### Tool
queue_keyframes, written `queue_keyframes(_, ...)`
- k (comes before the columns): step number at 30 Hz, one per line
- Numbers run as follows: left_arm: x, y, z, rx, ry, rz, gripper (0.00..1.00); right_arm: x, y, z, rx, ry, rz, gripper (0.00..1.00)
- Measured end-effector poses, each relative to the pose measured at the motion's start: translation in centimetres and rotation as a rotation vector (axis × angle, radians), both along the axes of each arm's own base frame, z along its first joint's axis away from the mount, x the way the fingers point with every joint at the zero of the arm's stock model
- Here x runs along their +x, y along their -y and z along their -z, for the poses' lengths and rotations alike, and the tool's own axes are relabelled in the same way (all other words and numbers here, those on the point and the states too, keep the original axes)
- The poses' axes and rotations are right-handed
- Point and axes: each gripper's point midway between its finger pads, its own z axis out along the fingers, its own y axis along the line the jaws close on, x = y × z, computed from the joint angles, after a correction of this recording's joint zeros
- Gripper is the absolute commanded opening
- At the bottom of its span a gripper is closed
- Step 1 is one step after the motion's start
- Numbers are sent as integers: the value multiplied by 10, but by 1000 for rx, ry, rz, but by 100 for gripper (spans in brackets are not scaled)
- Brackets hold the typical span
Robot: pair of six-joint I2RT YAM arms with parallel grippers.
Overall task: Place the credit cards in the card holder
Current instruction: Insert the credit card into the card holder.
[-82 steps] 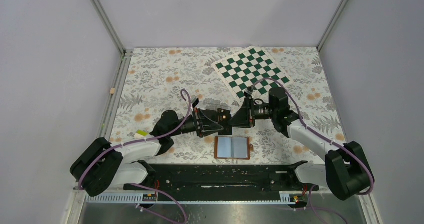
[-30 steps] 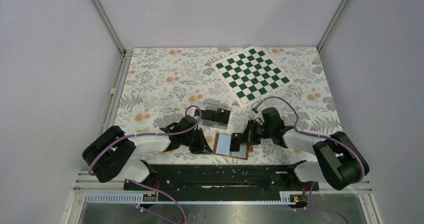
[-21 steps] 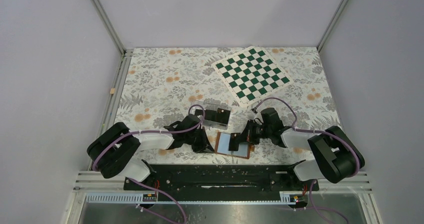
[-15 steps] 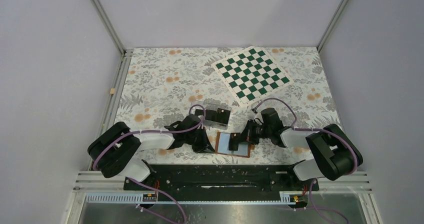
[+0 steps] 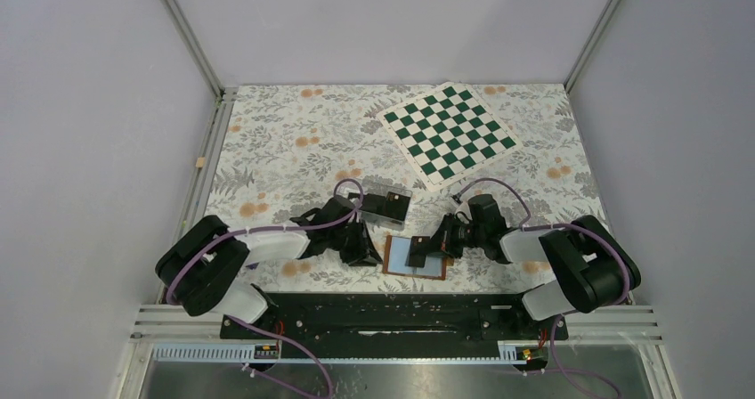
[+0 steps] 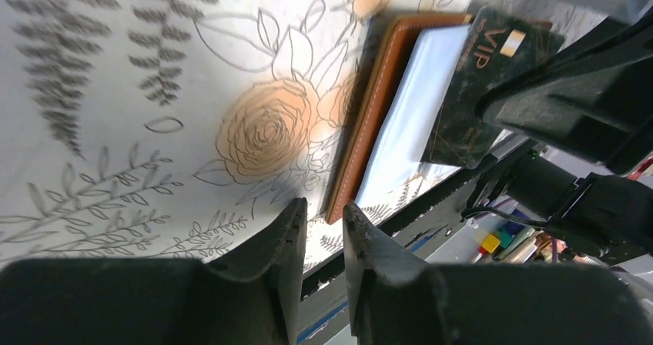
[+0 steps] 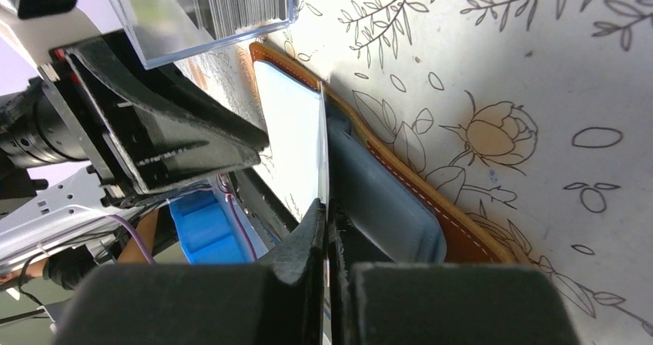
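The card holder [image 5: 428, 266] lies open near the table's front edge, tan-brown with pale blue sleeves. My right gripper [image 5: 424, 249] is shut on a black credit card [image 5: 416, 250] and holds it tilted over the open sleeves. In the right wrist view the card [image 7: 323, 149] shows edge-on between the closed fingers, above the card holder [image 7: 431, 199]. My left gripper [image 5: 370, 256] sits low at the holder's left edge, jaws a narrow gap apart and empty. In the left wrist view, the gripper [image 6: 323, 216] is near the holder's corner [image 6: 373, 122], and the VIP card [image 6: 470, 91] shows.
A clear plastic box [image 5: 385, 205] with more dark cards stands just behind the holder, and also shows in the right wrist view [image 7: 208, 10]. A green checkered board [image 5: 450, 132] lies at the back right. The black base rail [image 5: 392, 314] runs along the front edge.
Both arms came down from the clear box to the card holder. In the last second the left gripper edged up to the holder's left side; the right gripper keeps the card over the sleeves.
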Motion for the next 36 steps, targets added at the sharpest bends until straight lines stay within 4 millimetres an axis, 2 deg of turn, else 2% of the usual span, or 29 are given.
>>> queue_keyframes(4, 16, -1, 0, 14, 5, -20, 23, 0, 1, 0, 2, -11, 11, 0)
queue_keyframes(11, 38, 17, 0, 11, 25, -4, 8, -1, 0, 2, 12, -34, 29, 0)
queue_keyframes(18, 35, 17, 3, 13, 38, 3, 0, -1, -3, 5, 72, -92, 45, 0)
queue_keyframes(27, 25, 22, 4, -2, 51, 0, 0, -8, -5, 5, 121, -143, 61, 0)
queue_keyframes(36, 24, 24, 4, -5, 49, -8, 0, -21, 3, 4, 55, -150, 21, 0)
